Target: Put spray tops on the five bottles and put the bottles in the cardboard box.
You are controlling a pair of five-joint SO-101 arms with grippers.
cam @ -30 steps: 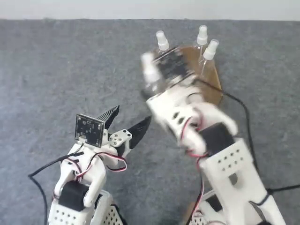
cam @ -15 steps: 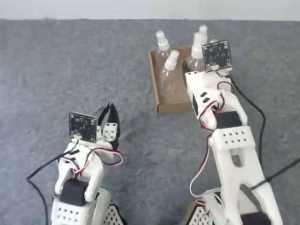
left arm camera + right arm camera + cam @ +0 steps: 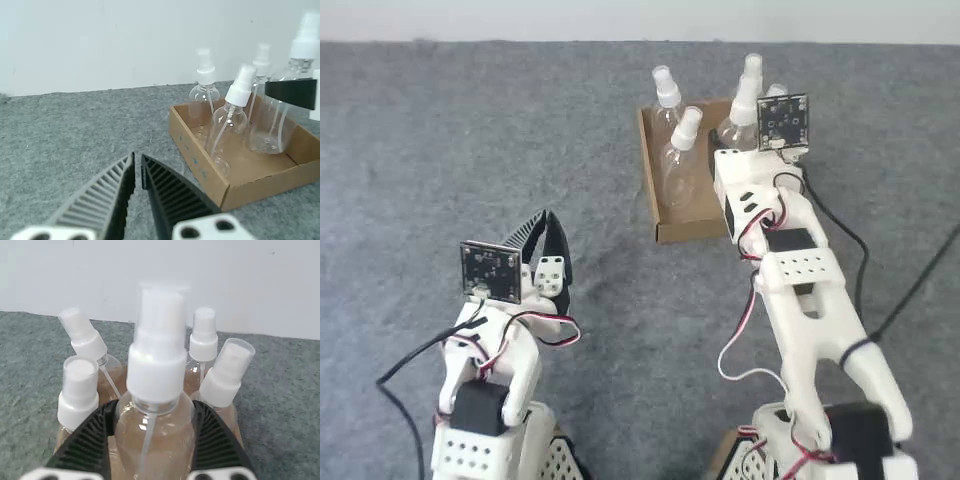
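The right claw (image 3: pixel 152 409) grips a capped bottle (image 3: pixel 155 390) near its neck, above the cardboard box (image 3: pixel 690 232). Four neighbours (image 3: pixel 80 390) crowd just beyond it, so a careless withdrawal could topple them. The left claw (image 3: pixel 137 170) is nearly closed and empty.

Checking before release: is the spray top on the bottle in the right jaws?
On: the white spray top caps the neck of the clear bottle.
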